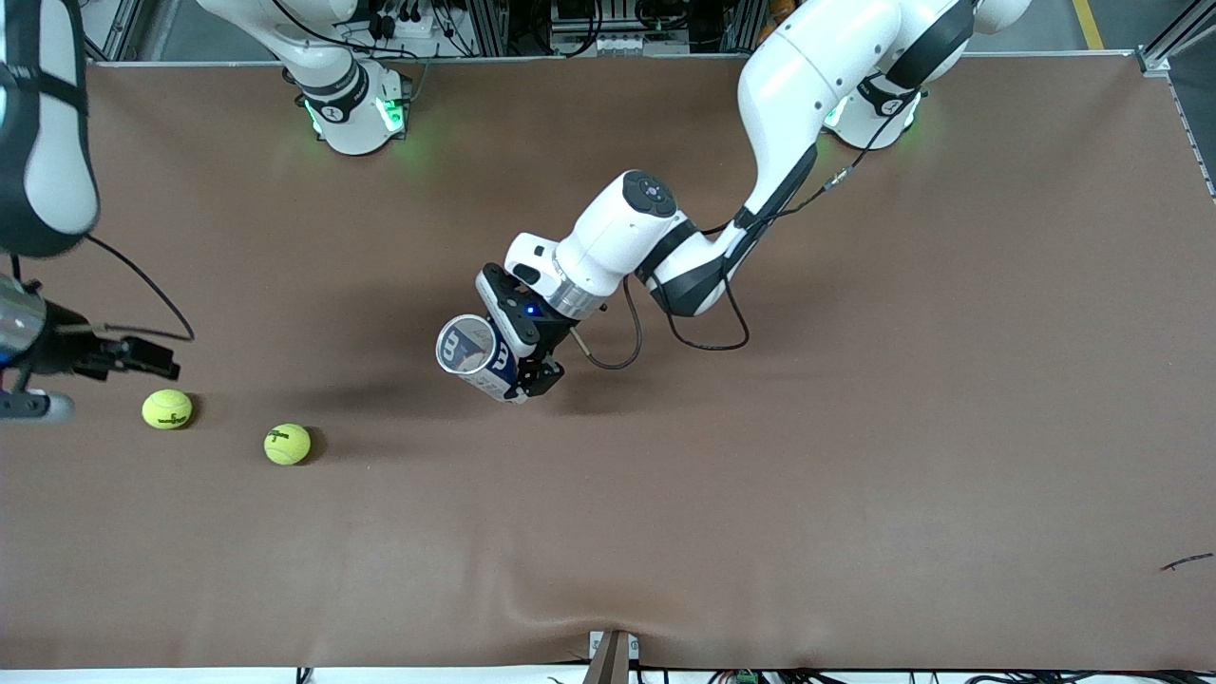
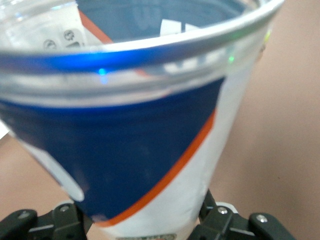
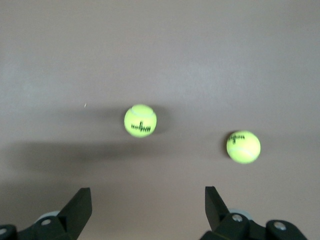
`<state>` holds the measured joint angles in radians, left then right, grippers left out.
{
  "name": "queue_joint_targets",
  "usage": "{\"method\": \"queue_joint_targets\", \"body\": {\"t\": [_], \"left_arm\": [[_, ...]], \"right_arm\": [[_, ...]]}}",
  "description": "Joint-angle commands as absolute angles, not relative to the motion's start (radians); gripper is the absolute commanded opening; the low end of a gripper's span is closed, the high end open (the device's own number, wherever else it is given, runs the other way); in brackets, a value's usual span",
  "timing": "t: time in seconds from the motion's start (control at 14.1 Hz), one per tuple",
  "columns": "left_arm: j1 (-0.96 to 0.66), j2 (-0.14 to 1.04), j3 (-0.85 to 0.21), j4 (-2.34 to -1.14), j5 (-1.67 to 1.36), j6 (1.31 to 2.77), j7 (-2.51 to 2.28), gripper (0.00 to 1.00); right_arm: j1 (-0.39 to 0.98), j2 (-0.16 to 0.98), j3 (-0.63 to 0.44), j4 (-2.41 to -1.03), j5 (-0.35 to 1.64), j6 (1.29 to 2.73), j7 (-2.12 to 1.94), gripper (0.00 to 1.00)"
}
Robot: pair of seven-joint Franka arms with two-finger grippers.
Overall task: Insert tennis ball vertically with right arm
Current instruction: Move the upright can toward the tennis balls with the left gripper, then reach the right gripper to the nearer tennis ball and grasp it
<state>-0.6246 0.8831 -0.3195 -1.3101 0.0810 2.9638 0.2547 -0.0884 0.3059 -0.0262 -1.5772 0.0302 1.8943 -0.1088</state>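
Observation:
Two yellow-green tennis balls lie on the brown table toward the right arm's end: one [image 1: 167, 409] and another [image 1: 287, 444], a little nearer the front camera. Both show in the right wrist view, one [image 3: 140, 120] and the other [image 3: 243, 147]. My right gripper [image 1: 142, 359] is open and empty, up in the air beside the first ball; its point in the right wrist view is [image 3: 145, 210]. My left gripper [image 1: 527, 372] is shut on a clear can with a blue, white and orange label [image 1: 475, 353] and holds it tilted over the table's middle. The can [image 2: 150, 125] fills the left wrist view, gripped low down by the gripper [image 2: 145, 227].
The brown table [image 1: 760, 494] reaches its front edge at the bottom of the front view. Both arm bases stand along the top edge. A cable [image 1: 617, 356] loops from the left wrist. A small dark scrap [image 1: 1186, 562] lies toward the left arm's end.

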Motion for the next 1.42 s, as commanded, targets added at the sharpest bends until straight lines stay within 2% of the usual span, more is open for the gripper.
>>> {"method": "queue_joint_targets", "body": {"t": [0.0,0.43,0.71,1.14,1.35], "left_arm": [[-0.629,0.965,-0.351,-1.301,0.064,3.113,0.250,0.81],[-0.655,1.058,-0.359,-1.301,0.071,3.263,0.253,0.81],[-0.669,1.107,-0.359,-1.302,0.074,3.350,0.253,0.81],[-0.669,1.109,-0.345,-1.307,0.092,3.347,0.268,0.83],[-0.670,1.106,-0.328,-1.307,0.095,3.297,0.270,0.83]], "right_arm": [[-0.095,0.397,-0.018,-1.499,0.046,1.911,-0.114,1.00],[-0.066,0.529,-0.017,-1.508,0.045,2.156,-0.110,1.00],[-0.066,0.610,-0.017,-1.509,0.045,2.175,-0.110,1.00],[-0.060,0.643,-0.017,-1.565,0.044,2.181,-0.109,1.00],[-0.031,0.669,-0.017,-1.572,0.043,2.216,-0.109,1.00]]}}
